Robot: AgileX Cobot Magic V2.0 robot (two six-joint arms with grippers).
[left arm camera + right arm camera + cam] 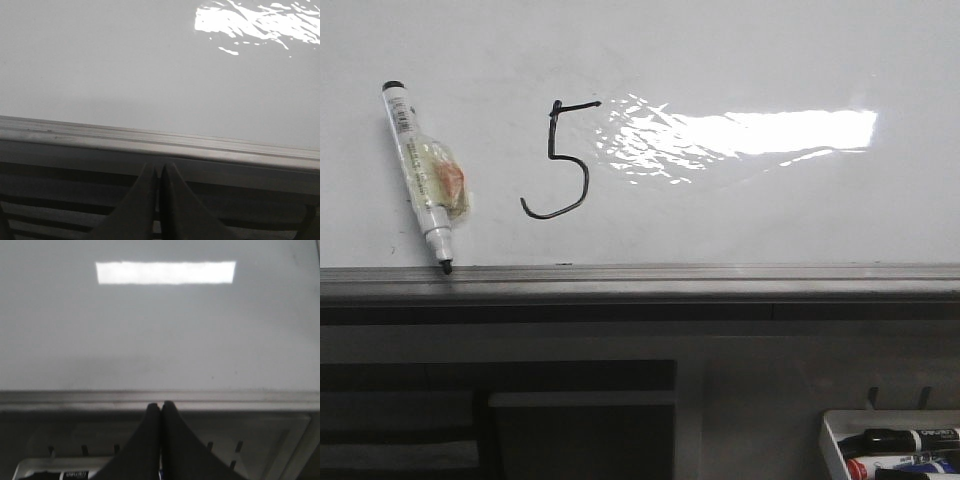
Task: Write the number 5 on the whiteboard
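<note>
Ink of the 5 point(560, 160) sits left of center on the whiteboard point(770, 60); both claws point(159, 172) point(161, 407) pressed together, empty. Uncapped marker point(423, 178) leaning on the ledge point(720, 278) could slip and smear.

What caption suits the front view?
A black number 5 drawn on the whiteboard, uncapped marker lying beside it.

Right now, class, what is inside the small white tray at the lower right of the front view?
The tray holds markers lying flat: a black-capped one, and red and blue ones below it. The frame edge cuts off the rest, so the full contents cannot be told.
</note>
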